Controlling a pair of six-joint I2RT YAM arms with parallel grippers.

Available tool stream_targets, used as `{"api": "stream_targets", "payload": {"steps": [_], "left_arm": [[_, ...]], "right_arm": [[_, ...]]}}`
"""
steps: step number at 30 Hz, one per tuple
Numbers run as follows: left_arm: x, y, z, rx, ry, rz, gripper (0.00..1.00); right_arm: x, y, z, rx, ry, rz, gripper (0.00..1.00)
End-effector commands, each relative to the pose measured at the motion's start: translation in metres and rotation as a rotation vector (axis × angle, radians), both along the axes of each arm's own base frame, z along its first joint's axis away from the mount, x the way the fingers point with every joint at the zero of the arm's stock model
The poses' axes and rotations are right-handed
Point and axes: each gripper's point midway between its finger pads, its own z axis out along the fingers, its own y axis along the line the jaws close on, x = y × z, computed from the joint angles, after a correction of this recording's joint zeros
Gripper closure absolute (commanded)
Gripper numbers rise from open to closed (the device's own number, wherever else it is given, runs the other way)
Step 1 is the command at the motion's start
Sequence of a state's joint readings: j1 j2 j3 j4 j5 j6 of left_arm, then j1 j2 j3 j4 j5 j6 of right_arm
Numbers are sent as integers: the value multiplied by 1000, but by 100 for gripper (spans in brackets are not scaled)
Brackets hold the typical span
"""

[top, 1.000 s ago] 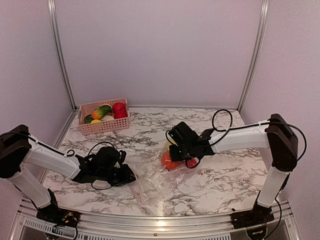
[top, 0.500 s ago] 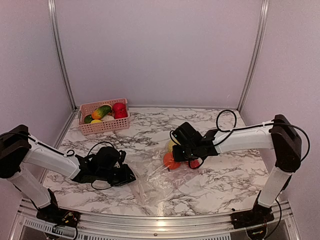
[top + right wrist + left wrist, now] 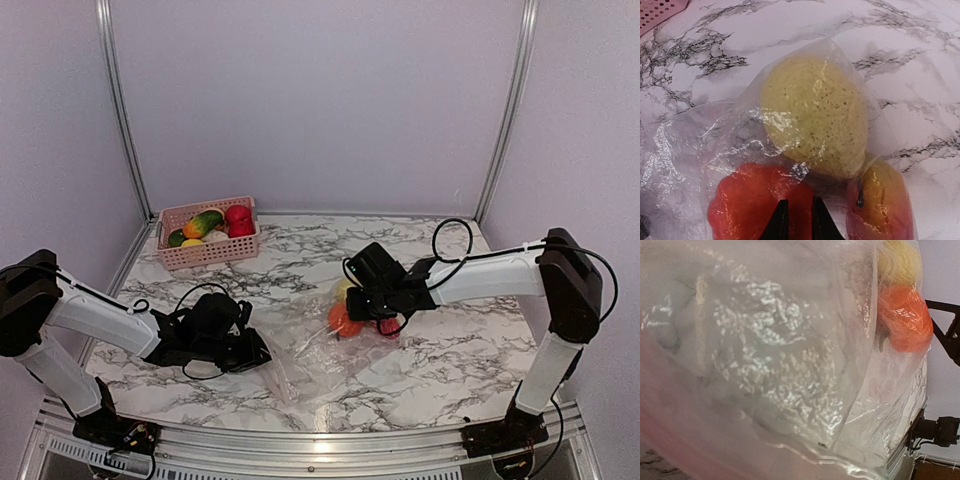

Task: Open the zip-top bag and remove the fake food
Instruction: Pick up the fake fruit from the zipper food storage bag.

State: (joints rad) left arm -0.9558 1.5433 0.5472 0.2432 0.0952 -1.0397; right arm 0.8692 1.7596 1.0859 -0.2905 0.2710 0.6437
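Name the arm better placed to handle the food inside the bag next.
Right, most likely. The right gripper hangs over the fake food, bunched at the zip-top bag's far end; the left gripper is at the bag's near end, away from the pieces.

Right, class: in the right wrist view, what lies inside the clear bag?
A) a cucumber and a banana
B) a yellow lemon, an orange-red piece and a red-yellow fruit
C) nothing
B: the lemon, the orange-red piece and the red-yellow fruit show through the zip-top bag.
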Motion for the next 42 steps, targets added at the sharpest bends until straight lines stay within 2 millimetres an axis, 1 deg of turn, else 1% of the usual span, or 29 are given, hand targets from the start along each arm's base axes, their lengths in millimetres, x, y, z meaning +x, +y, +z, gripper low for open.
{"api": "stream_targets", "payload": {"steps": [1, 7, 11, 16, 19, 21, 26, 29, 35, 38, 40, 42], "left_arm": [[1, 1, 3, 8, -14, -1, 82], [1, 0, 2, 8, -13, 0, 82], [1, -1, 3, 5, -12, -4, 82], [2, -1, 3, 3, -13, -3, 82], [2, -2, 4, 2, -15, -3, 81], [2, -2, 3, 3, -14, -1, 81], [2, -3, 4, -2, -16, -2, 79], [3, -3, 5, -6, -17, 0, 79], [1, -1, 5, -6, -14, 1, 78], [1, 0, 6, -9, -15, 2, 76], [1, 0, 6, -9, -16, 2, 76], [0, 1, 6, -10, -16, 5, 76]], "right_arm": [[-4, -9, -15, -24, 44, -20, 85], [-7, -1, -24, -37, 65, 23, 86], [-9, 1, -30, -55, 77, 33, 84], [-10, -1, -31, -54, 76, 24, 82], [-11, 3, -29, -56, 68, 51, 80], [-12, 8, -27, -70, 56, 77, 76], [-20, 21, -28, -94, 38, 128, 60], [-24, 24, -29, -104, 36, 142, 52], [-28, 22, -33, -132, 36, 148, 33], [-27, 20, -30, -139, 32, 144, 24], [-27, 19, -24, -139, 23, 137, 23], [-26, 19, -15, -131, 7, 131, 29]]}}
